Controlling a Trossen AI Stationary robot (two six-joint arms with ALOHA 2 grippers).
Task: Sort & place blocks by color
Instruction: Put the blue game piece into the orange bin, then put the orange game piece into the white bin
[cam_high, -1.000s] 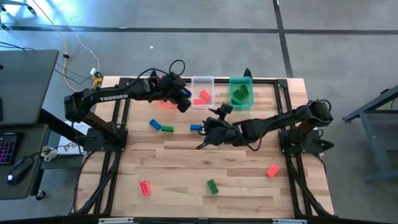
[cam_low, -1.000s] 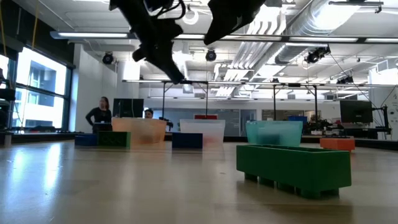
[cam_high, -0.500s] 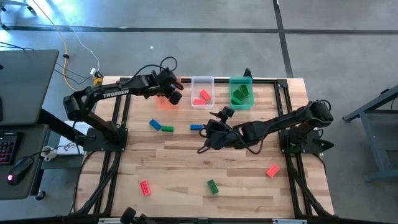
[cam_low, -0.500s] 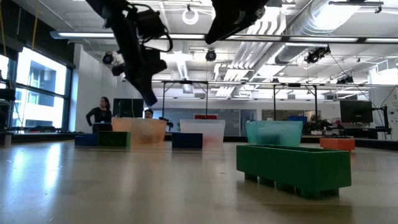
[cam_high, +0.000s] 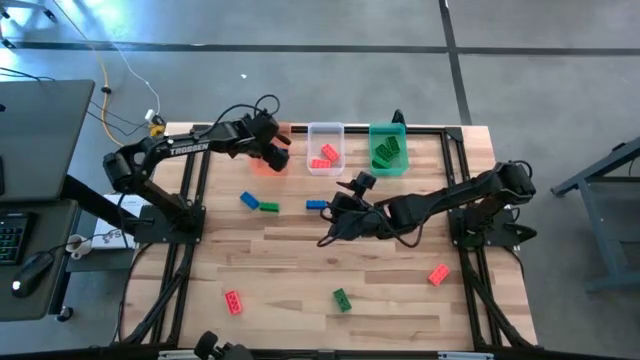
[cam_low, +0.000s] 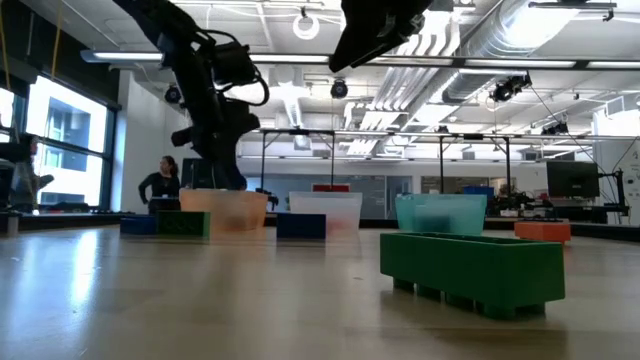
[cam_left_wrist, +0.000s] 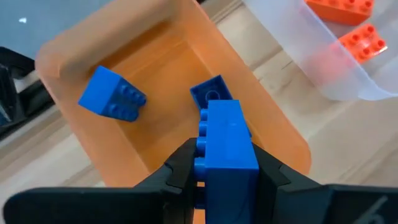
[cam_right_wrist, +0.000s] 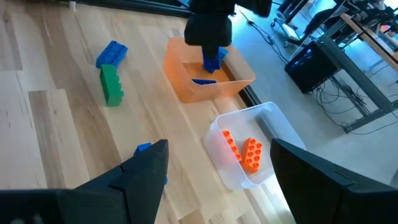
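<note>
Three bins, five blue blocks, four red blocks, at least four green blocks

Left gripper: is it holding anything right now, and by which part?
The left gripper is shut on a blue block, pinching its studded top and underside, above the orange bin. The right gripper is open and holds nothing.

An open-plan robotics lab — exposed ceiling ducts, strip lights, monitors on far desks, a wooden counter on concrete floor.
</note>
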